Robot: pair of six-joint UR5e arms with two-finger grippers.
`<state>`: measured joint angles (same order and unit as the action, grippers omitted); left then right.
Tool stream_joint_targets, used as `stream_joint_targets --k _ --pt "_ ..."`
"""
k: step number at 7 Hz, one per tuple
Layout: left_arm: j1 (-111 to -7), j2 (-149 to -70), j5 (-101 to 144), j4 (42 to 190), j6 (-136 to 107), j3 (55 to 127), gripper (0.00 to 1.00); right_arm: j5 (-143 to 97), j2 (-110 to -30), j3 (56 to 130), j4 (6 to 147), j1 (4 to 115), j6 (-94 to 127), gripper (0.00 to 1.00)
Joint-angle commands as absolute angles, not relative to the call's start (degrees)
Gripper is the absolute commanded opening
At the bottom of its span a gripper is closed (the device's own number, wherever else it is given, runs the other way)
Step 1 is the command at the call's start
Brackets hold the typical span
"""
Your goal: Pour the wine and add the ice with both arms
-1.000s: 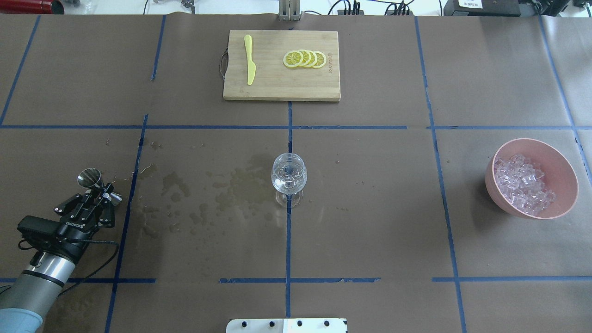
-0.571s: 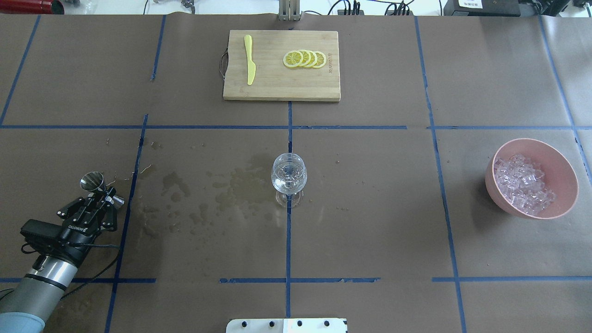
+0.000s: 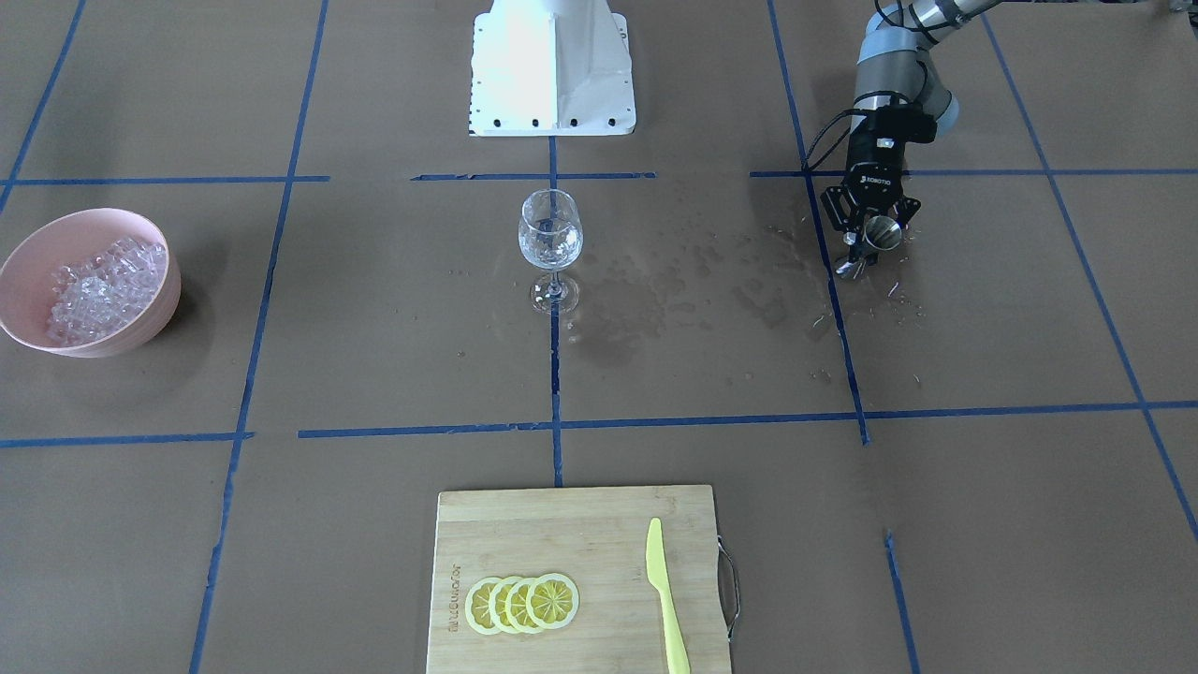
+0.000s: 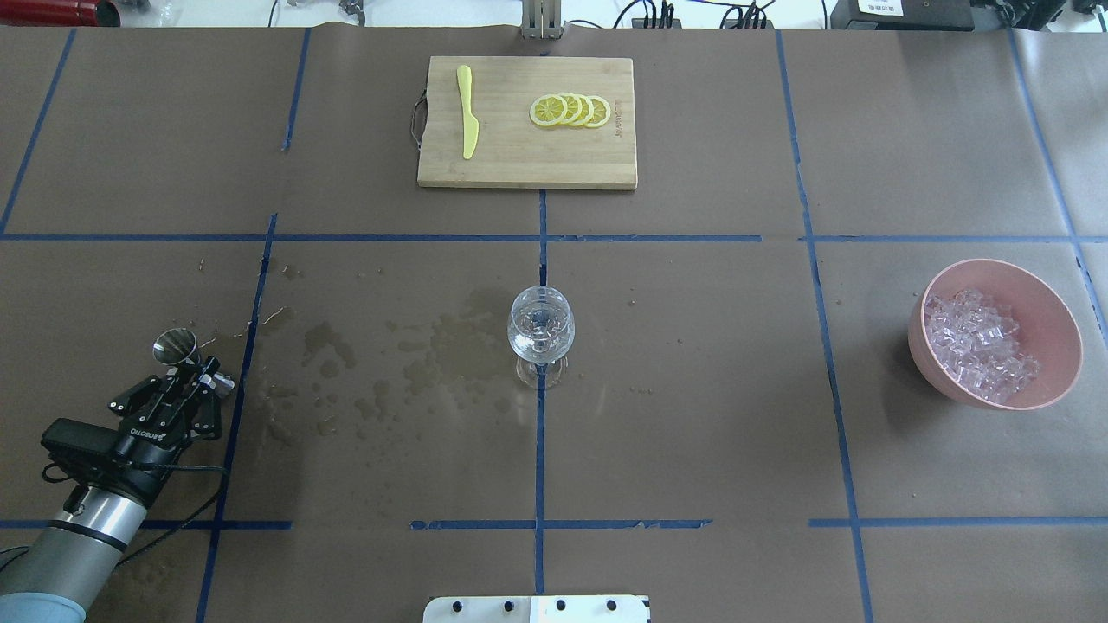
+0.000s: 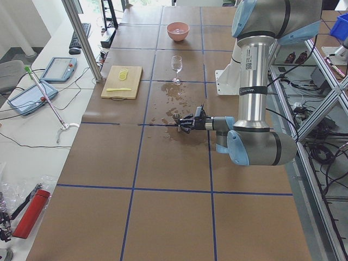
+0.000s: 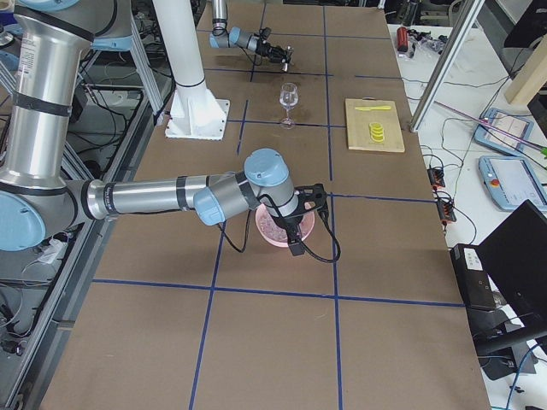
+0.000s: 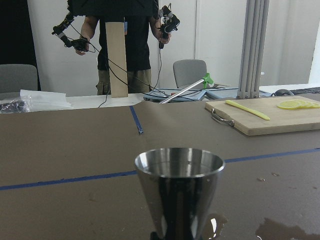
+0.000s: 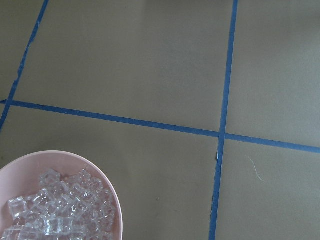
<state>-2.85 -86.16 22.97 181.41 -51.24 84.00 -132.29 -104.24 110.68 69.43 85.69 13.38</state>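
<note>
Overhead exterior view: far left of the glass point(image 4: 540, 333), the left gripper point(image 4: 197, 370) pinches a steel jigger point(image 4: 174, 346). Far right of the glass, ice point(image 4: 978, 346) lies in a pink bowl point(image 4: 1060, 320), and there too hangs the right gripper point(image 6: 297, 226); whether spread or pressed together I cannot tell.

I see wide open table between the wine glass point(image 4: 540, 329) in the middle and the pink bowl point(image 4: 1053, 318) on the right. The cutting board point(image 4: 519, 164) blocks only the far side. My left gripper point(image 4: 197, 374), gripping a metal cup point(image 4: 175, 346), sits near left.
</note>
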Motion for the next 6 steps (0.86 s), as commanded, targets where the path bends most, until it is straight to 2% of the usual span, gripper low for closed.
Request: stream_joint_targets --k 1,2,3,4,5,6 --pt "-2.72 -86.22 22.94 181.41 -51.24 83.67 0.32 -132.28 -104.24 110.66 69.43 85.69 13.36 1.0" --pt "-2.72 -86.22 22.94 181.41 -51.24 83.67 0.35 -132.28 -104.24 110.65 69.43 85.69 13.45 1.0" --pt "-2.72 -86.22 22.94 181.41 -51.24 83.67 0.46 -132.28 -104.15 110.65 69.43 85.69 13.45 1.0" --pt "-2.46 -86.31 22.94 181.41 -51.24 83.58 0.53 -132.28 -104.15 110.65 69.43 85.69 13.45 1.0" --pt "-2.46 -86.31 22.94 181.41 -51.24 83.5 0.55 -132.28 -104.15 110.65 69.43 85.69 13.36 1.0" --pt "-2.46 -86.31 22.94 181.41 -51.24 83.58 0.68 -132.28 -104.15 110.57 69.43 85.69 13.36 1.0"
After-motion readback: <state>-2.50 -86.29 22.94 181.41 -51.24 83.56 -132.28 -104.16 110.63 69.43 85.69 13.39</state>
